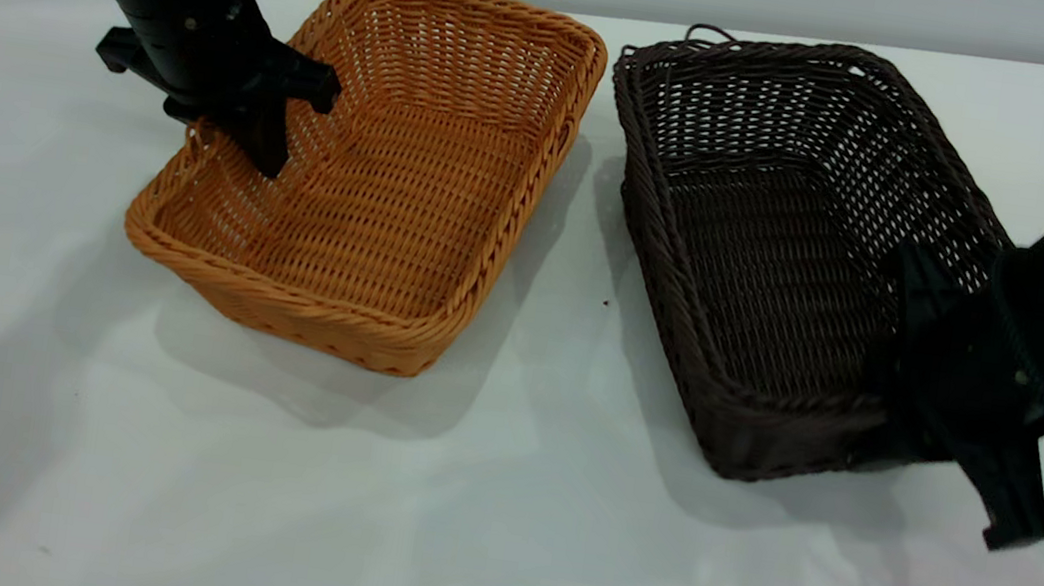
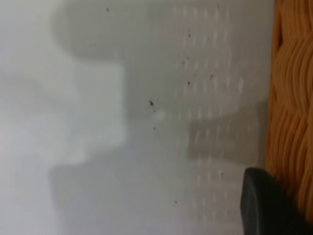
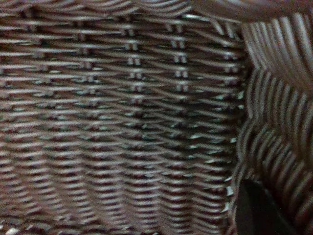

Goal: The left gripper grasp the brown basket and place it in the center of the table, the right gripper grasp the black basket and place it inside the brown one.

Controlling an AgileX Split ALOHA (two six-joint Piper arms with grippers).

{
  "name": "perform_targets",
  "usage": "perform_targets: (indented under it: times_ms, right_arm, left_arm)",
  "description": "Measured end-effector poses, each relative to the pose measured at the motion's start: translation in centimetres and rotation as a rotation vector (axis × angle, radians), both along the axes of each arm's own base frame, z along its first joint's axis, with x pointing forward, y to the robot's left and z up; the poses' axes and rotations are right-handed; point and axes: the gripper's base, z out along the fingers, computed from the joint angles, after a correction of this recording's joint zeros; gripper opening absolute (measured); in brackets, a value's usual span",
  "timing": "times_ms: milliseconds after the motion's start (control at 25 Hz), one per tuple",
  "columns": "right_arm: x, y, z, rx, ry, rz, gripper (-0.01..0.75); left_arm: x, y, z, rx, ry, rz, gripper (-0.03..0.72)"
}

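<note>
we see the left gripper down at the left long rim of the brown basket, one finger inside the wall and the rest outside; it straddles the rim, but we cannot tell whether it is clamped. the right gripper sits at the near right corner of the black basket, one finger reaching inside and one outside; again we cannot tell how tightly it closes. we count two baskets, side by side and close but apart, a strip of the table between them. the brown one lies left of centre, the black one right. bare tabletop spreads wide in front of both.
</note>
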Motion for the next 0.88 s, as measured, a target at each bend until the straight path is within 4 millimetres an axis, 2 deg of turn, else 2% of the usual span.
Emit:
perform_targets:
  times_ms: [80, 360, 480, 640, 800, 880]
  right_arm:
    - [1.3, -0.5, 0.9, -0.002, -0.054, 0.041, 0.086]
    - [6.9, -4.4, 5.0, 0.060, -0.275, 0.154, 0.086]
    - [8.9, -5.7, 6.6, 0.104, -0.347, 0.262, 0.086]
    - [10.7, -6.2, 8.8, 0.141, -0.387, 0.501, 0.086]
    - [12.1, -6.0, 11.0, 0.132, -0.375, 0.703, 0.086]
    - [13.0, -6.1, 12.2, 0.124, -0.394, 0.747, 0.086]
  left_arm:
    - [0.1, 0.1, 0.0, 0.020, -0.019, -0.047, 0.092]
    - [0.2, 0.2, 0.0, 0.108, -0.071, -0.331, 0.099]
    - [0.3, -0.5, 0.1, 0.145, -0.111, -0.478, 0.099]
    - [0.1, -3.0, 0.3, 0.200, -0.197, -0.704, 0.103]
    - [-0.6, -6.6, -0.3, 0.264, -0.312, -0.932, 0.104]
    - [-1.1, -8.6, -0.8, 0.295, -0.363, -1.045, 0.107]
